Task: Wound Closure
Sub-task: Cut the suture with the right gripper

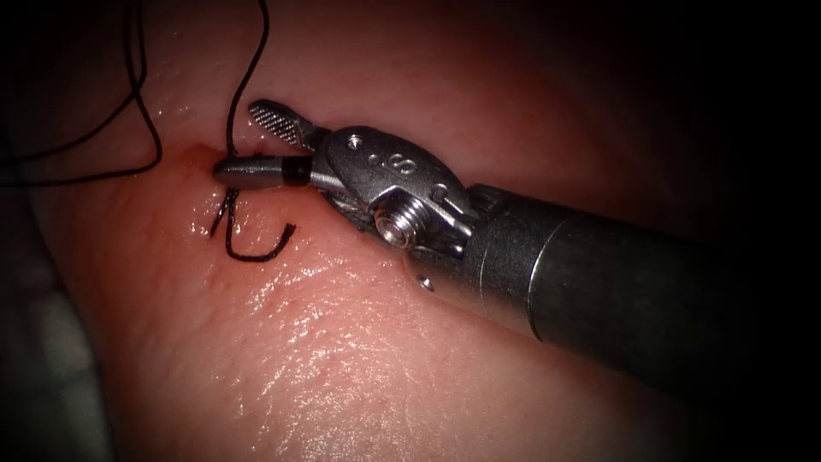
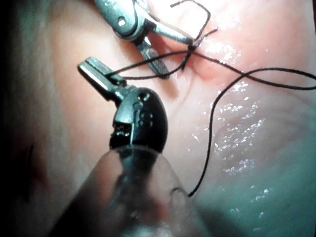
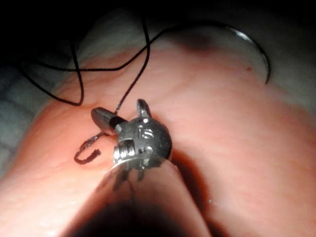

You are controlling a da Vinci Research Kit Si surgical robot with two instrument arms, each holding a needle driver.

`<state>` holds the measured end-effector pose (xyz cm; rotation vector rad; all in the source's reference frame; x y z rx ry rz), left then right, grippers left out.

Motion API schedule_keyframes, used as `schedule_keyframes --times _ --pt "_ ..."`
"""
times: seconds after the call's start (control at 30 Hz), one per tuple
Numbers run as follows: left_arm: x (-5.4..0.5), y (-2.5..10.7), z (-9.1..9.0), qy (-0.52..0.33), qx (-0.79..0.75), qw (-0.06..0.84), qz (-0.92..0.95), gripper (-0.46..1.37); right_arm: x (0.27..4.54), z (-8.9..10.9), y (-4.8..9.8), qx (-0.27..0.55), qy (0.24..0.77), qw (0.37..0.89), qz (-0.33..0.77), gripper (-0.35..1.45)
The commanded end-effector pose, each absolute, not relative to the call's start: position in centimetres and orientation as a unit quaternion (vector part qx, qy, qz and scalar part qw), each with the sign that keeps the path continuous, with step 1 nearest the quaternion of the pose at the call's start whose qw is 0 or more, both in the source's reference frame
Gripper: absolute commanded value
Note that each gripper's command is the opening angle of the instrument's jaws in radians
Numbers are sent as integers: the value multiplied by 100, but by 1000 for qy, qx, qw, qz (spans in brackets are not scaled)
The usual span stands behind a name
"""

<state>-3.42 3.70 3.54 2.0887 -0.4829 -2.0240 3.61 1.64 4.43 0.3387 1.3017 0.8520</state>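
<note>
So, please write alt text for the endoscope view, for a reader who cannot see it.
The right hand, jaws open, sits at a knot on the tissue. Thread rises from the knot between the jaws; a short cut end curls below.

Thread (image 1: 242, 90): black. Tissue (image 1: 342, 359): glossy pink, reddened at the cut (image 1: 201, 162). Right hand (image 1: 261, 145): silver steel, cross-hatched jaw face, black collar. Needle (image 3: 256, 47): silver-grey.

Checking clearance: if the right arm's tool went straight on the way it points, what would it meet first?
Probably the thin black thread standing between the open jaws of the right arm's tool, then the pink tissue; depth unclear.
</note>
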Motion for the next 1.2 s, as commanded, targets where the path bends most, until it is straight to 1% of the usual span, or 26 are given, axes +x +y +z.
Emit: schedule_keyframes --times 0.03,0.43,0.7,1.0,1.2 --pt "-342 371 354 -162 705 97 -683 -35 361 442 165 154 585 699 382 115" --pt "-337 380 337 -156 709 87 -682 -35 369 440 165 153 583 700 383 118" --pt "-335 387 321 -148 713 77 -682 -35 381 445 164 147 582 700 386 118" --pt "-334 388 319 -147 713 76 -681 -35 406 452 154 139 583 701 386 121" --pt "-332 388 319 -146 714 77 -681 -35 407 449 160 136 583 702 385 120"
